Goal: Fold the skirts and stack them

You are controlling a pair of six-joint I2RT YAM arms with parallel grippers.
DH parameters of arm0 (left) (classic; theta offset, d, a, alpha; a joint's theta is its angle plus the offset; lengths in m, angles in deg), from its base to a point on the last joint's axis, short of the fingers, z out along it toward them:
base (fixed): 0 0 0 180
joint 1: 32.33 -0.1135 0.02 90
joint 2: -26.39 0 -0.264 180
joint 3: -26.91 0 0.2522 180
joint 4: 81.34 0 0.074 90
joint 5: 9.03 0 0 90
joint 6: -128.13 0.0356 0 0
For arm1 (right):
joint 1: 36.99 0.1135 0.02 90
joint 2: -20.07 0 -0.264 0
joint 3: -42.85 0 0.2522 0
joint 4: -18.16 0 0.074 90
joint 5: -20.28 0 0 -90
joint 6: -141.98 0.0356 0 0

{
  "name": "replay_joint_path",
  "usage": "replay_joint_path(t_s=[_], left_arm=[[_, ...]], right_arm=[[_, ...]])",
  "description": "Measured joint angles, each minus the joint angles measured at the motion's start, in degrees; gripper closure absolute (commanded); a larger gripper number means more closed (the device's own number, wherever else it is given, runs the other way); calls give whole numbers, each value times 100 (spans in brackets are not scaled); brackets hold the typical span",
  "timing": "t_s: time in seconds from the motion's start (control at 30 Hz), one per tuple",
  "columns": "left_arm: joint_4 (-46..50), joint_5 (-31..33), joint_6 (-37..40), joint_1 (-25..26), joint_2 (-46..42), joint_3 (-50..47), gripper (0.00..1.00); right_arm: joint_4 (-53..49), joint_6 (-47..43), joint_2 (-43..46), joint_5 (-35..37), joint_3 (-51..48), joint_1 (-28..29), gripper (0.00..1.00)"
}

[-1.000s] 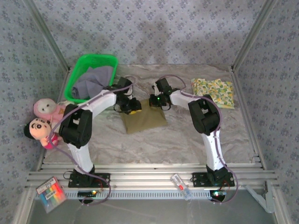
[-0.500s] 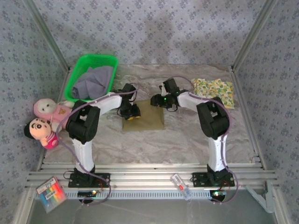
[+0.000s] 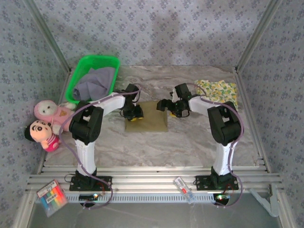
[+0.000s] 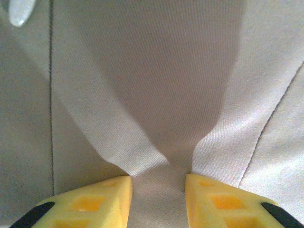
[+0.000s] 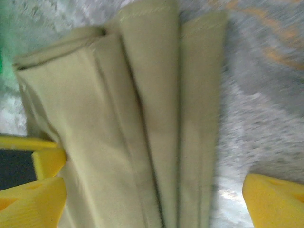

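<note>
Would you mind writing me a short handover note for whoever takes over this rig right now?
Left gripper: part open over the olive skirt, at its left edge.
Right gripper: open over its folded layers, right side.
Floral skirt: folded, far right of the table.
Lavender-grey skirt: crumpled in the green basket.
Done: floral folded, olive partly.
Left: finish olive, stack it, probably on the floral; fold the grey.

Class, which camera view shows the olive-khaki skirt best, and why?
Top external: it shows nearly the whole folded olive-khaki skirt on the table. Right wrist shows its stacked fold edges close up, straddled by the open right gripper. Left wrist shows its cloth lying flat under the part-open left gripper.
</note>
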Motion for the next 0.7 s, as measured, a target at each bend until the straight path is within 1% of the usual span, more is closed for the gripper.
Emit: replay_joint_path(t_s=[0.07, 0.27, 0.43, 0.5, 0.63, 0.7], left_arm=[[0, 0, 2, 0, 0, 0, 63], [2, 0, 4, 0, 4, 2, 63], [4, 0, 17, 0, 4, 2, 63], [7, 0, 20, 0, 4, 2, 63], [7, -2, 20, 0, 4, 2, 63], [7, 0, 20, 0, 7, 2, 63]], right_arm=[[-7, 0, -31, -140, -2, 59, 6], [24, -11, -57, -181, -9, 103, 8], [282, 85, -61, -162, -170, 103, 20], [363, 151, -61, -151, -212, 96, 23], [546, 315, -72, -153, -302, 96, 36], [750, 376, -151, -280, -339, 164, 40]])
